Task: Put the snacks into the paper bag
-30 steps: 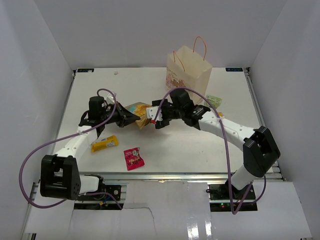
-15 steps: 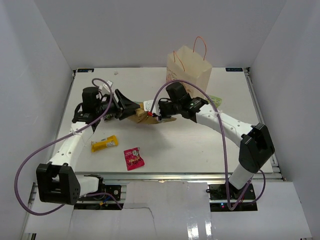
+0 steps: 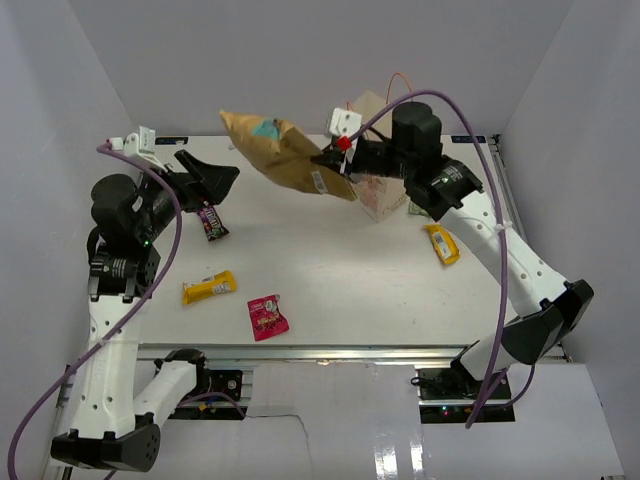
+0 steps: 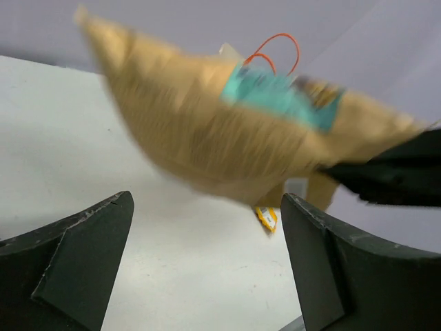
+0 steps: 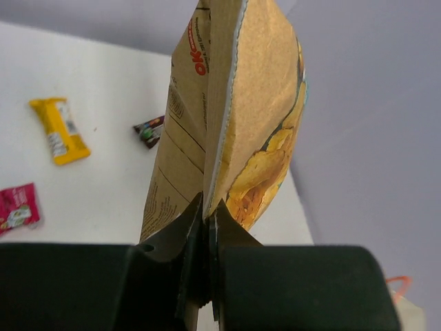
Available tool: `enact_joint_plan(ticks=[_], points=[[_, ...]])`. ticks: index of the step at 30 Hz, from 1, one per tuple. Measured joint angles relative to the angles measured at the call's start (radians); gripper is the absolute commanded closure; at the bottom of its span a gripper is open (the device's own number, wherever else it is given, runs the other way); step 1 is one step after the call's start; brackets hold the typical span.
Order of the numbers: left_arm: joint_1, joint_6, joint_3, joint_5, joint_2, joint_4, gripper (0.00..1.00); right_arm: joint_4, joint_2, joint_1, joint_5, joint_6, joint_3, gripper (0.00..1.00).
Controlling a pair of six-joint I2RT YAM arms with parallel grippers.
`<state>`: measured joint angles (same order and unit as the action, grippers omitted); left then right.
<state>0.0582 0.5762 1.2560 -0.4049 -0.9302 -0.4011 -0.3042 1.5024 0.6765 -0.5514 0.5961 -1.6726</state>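
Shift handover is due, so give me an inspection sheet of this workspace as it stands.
Surface: white table, no spills seen.
Job's things: chip bag held up in the air, next to the upright paper bag; dark packet, yellow packet, magenta packet and orange-yellow packet lie on the table.
Clutter: nothing seen.
Grippers: left end effector open and empty; right end effector shut on the chip bag's sealed edge.
Cables: purple cables loop loosely off each arm.
Surroundings: plain white walls on three sides.
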Motion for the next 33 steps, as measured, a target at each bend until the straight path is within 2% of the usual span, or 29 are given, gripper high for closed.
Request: enact_joint_plan(ticks=[7,14,18,25,33], points=[[0.0,0.002,-0.192,0.06,0.094,-0.019,0.02,0.096,0.032,-0.13,0.006,-0.156,-0.259,0.92],[0.0,0.02,-0.297,0.084,0.125,-0.044,0.02,0.174,0.043,-0.254,0.022,-0.224,-0.375,0.92],[0.0,0.025,-0.315,0.085,0.145,-0.039,0.02,0.182,0.043,-0.316,0.021,-0.239,-0.367,0.92],[0.0,0.033,-0.359,0.084,0.154,-0.031,0.02,0.18,0.013,-0.42,0.02,-0.256,-0.226,0.92],[0.0,0.042,-0.407,0.083,0.163,-0.027,0.02,0.149,-0.006,-0.531,-0.021,-0.315,-0.15,0.92]])
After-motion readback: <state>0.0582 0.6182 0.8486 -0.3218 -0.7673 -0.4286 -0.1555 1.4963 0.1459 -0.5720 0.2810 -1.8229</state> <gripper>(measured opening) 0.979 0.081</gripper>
